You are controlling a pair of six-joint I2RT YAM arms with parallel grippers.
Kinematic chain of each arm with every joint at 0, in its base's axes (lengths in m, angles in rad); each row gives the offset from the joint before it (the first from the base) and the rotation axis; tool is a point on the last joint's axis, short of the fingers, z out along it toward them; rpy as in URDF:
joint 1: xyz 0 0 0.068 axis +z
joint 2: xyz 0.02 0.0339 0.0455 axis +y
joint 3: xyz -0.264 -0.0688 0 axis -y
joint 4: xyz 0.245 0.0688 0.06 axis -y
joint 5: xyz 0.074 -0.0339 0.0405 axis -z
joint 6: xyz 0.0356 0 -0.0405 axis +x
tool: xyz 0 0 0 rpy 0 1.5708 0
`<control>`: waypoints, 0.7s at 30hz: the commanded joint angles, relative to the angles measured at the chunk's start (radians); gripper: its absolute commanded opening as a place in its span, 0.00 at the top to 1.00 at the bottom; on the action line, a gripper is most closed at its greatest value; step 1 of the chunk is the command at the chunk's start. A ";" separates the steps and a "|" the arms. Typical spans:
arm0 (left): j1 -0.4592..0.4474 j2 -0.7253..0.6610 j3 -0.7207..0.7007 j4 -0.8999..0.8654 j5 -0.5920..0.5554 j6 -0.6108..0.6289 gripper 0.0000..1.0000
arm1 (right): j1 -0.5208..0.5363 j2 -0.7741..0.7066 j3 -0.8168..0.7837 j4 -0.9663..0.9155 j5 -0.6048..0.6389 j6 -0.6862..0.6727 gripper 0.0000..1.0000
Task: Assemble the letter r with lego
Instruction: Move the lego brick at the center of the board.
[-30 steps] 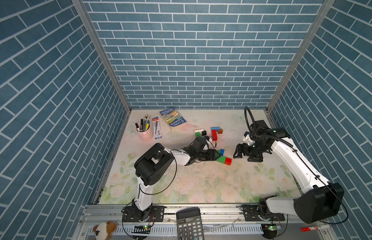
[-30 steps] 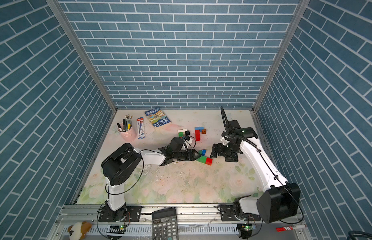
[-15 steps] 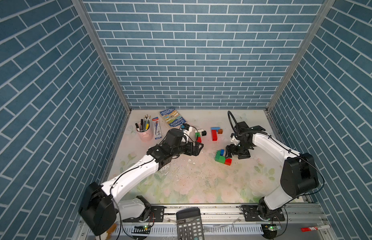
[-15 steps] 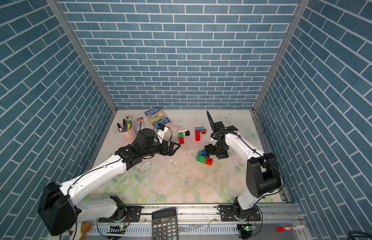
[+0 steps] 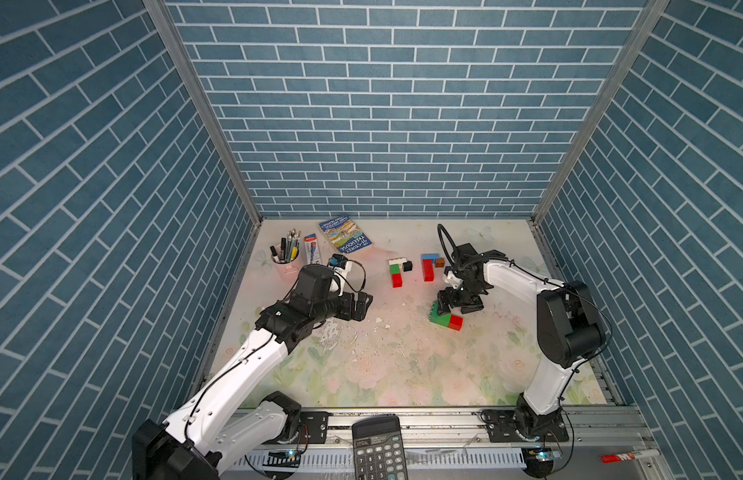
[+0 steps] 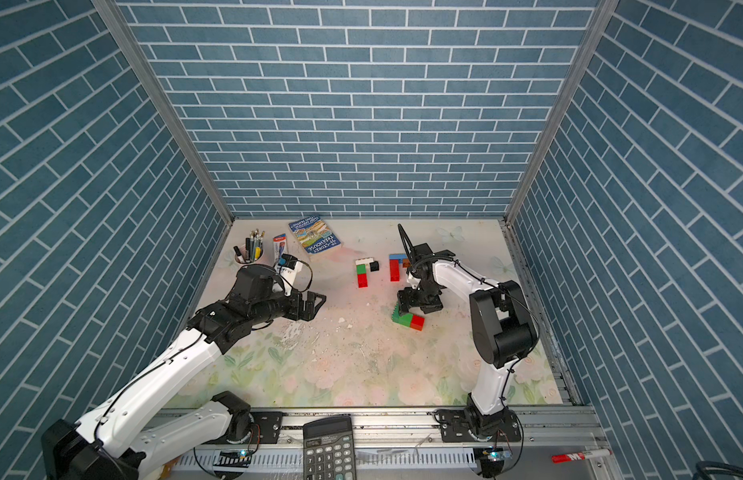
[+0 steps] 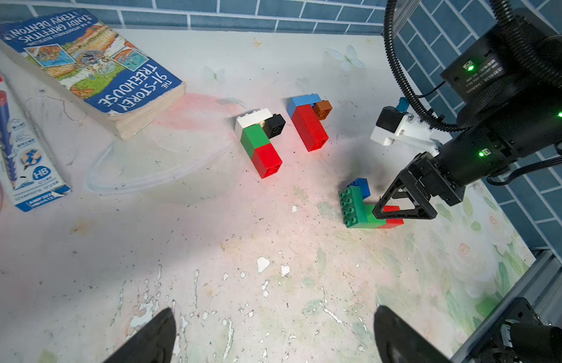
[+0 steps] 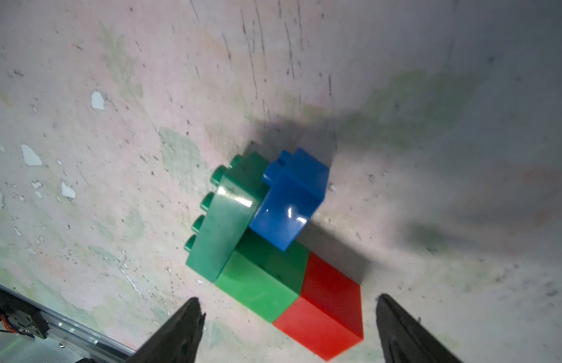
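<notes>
Right wrist view: right gripper [image 8: 287, 300] spread astride the green-red-blue lego cluster [image 8: 242, 226] without gripping it, left gripper [image 5: 366, 304] likewise spread and empty, well apart from that cluster.

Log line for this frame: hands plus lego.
left hand: open, empty | right hand: open, over green-red-blue lego cluster, not gripping

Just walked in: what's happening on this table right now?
Two lego letters, a white-topped r and a light-blue-topped r, lie assembled at the back. The right gripper hangs open over a cluster of green, red and blue bricks, jaws either side, not gripping. The left gripper is open and empty, well clear.
</notes>
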 commanded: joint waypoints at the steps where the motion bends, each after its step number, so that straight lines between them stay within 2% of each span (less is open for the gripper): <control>1: 0.036 -0.021 -0.018 -0.037 0.036 0.038 0.01 | 0.031 0.029 0.030 0.028 -0.051 -0.025 0.14; 8: 0.086 -0.022 -0.004 -0.055 0.078 0.065 0.00 | 0.096 0.013 -0.012 0.073 -0.025 0.068 0.17; 15: 0.103 -0.025 -0.003 -0.069 0.092 0.090 0.00 | 0.160 -0.005 -0.024 0.056 0.091 0.142 0.20; 21: 0.118 -0.029 0.002 -0.082 0.102 0.110 0.00 | 0.209 0.025 0.001 -0.002 0.180 0.182 0.36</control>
